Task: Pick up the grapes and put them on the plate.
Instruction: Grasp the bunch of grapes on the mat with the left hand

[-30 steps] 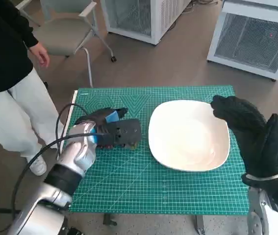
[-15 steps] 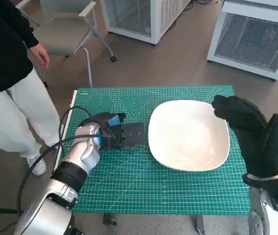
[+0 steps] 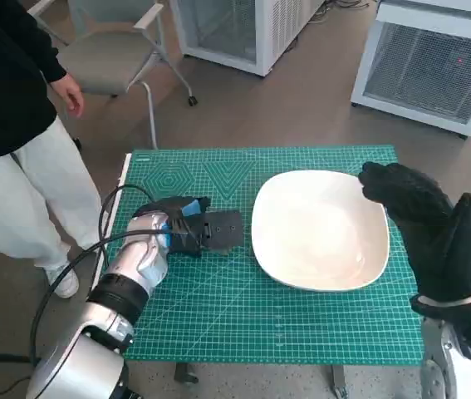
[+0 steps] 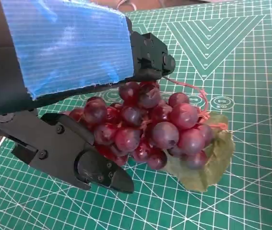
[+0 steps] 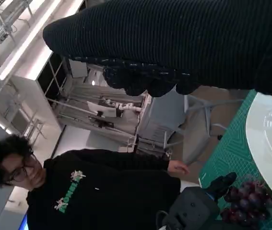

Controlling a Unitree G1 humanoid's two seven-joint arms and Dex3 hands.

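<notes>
A bunch of dark red grapes (image 4: pixel 150 127) with a green leaf (image 4: pixel 207 160) lies on the green cutting mat (image 3: pixel 260 316), left of the white plate (image 3: pixel 318 233). My left hand (image 3: pixel 189 229) sits over the bunch and hides it in the head view. In the left wrist view one black finger (image 4: pixel 150 55) reaches over one side of the grapes and the thumb (image 4: pixel 83 163) reaches over their other side, both stretched out, not curled round. The right wrist view shows the grapes (image 5: pixel 246 201) beside the left hand (image 5: pixel 193 208). My gloved right hand (image 3: pixel 426 224) hangs raised over the plate's right edge, holding nothing.
A person (image 3: pixel 11 125) in a black top and white trousers stands close to the table's left side, also seen as a person (image 5: pixel 78 191) in the right wrist view. A chair (image 3: pixel 110 58) and white cabinets (image 3: pixel 443 58) stand beyond the table.
My left hand has settled lower and slightly nearer the plate, still above the grapes. The right hand and the plate have stayed put.
</notes>
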